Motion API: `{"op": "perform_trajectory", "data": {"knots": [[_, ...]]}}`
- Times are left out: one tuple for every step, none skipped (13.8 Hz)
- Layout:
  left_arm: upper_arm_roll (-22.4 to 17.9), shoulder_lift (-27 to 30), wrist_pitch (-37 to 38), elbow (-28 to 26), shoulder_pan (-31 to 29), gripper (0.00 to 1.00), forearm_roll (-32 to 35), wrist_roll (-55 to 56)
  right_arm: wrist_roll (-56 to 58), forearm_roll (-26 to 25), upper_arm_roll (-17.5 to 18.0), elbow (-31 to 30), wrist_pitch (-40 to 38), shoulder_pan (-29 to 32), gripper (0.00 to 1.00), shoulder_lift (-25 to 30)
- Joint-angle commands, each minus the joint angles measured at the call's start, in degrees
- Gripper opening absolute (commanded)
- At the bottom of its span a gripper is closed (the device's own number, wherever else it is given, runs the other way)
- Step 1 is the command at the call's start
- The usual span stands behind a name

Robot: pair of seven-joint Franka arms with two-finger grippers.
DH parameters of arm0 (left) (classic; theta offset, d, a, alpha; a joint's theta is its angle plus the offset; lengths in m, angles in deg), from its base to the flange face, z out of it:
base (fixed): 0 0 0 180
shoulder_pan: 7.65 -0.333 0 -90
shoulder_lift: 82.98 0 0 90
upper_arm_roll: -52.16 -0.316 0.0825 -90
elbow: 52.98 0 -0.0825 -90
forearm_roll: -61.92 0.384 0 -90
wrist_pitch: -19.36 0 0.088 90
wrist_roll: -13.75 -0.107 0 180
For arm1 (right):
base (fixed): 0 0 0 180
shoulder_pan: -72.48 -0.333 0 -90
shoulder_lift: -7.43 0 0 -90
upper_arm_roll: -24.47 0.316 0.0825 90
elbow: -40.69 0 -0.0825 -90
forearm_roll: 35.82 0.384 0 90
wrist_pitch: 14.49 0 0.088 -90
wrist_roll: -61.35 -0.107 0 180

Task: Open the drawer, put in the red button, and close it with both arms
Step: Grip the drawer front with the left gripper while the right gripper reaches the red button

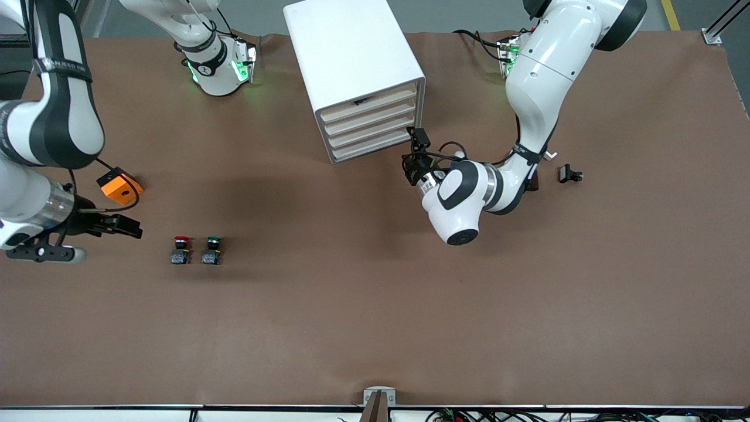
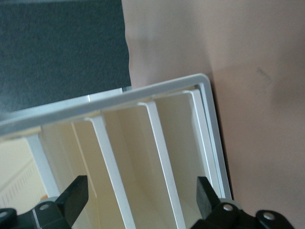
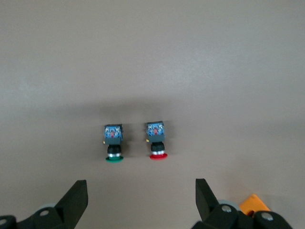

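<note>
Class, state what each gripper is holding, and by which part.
Nothing is held. The left gripper is open at the drawer fronts; the right gripper is open near the red button.

Brown table (image 1: 375,305) — cabinet (image 1: 354,76), red button (image 1: 181,249), green button (image 1: 212,250), orange block (image 1: 119,186).

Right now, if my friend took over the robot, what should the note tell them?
Left claw: open, at the front of the white boxy cabinet, by its lower cream-fronted drawers; nothing gripped.
Right claw: open and empty, near the red-capped push button, at the right arm's end of the table.
The red one stands on the brown table beside its green-capped twin.
Done: nothing; all four drawers look shut.
Left: open a drawer, put the red button in, close it.
</note>
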Motion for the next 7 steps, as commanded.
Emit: {"op": "perform_trajectory", "data": {"knots": [[0.0, -0.8, -1.6, 1.6, 1.4, 1.00, -3.4, 4.6, -3.5, 1.3, 0.1, -4.2, 5.9, -0.3, 1.00, -1.0], [0.0, -1.3, -3.0, 1.6, 2.1, 1.00, -4.4, 6.2, -3.8, 1.3, 0.1, -6.2, 9.3, -0.8, 1.00, -1.4], [0.0, -1.9, -3.9, 1.6, 2.6, 1.00, -5.2, 8.2, -3.8, 1.3, 0.1, -7.4, 11.9, -1.0, 1.00, -2.4], [0.0, -2.9, -4.0, 1.6, 2.6, 1.00, -5.9, 9.9, -3.8, 1.3, 0.1, -8.1, 13.8, -1.0, 1.00, -3.7], [0.0, -3.3, -4.0, 1.6, 2.6, 1.00, -6.6, 10.7, -3.8, 1.3, 0.1, -8.5, 15.2, -1.0, 1.00, -4.8], [0.0, -3.5, -4.0, 1.7, 2.6, 1.00, -7.7, 10.8, -3.9, 1.3, 0.1, -9.3, 16.8, -1.0, 1.00, -5.7], [0.0, -3.6, -3.9, 1.6, 2.6, 1.00, -9.5, 10.7, -3.9, 1.3, 0.1, -10.6, 18.9, -0.9, 1.00, -6.3]]}}
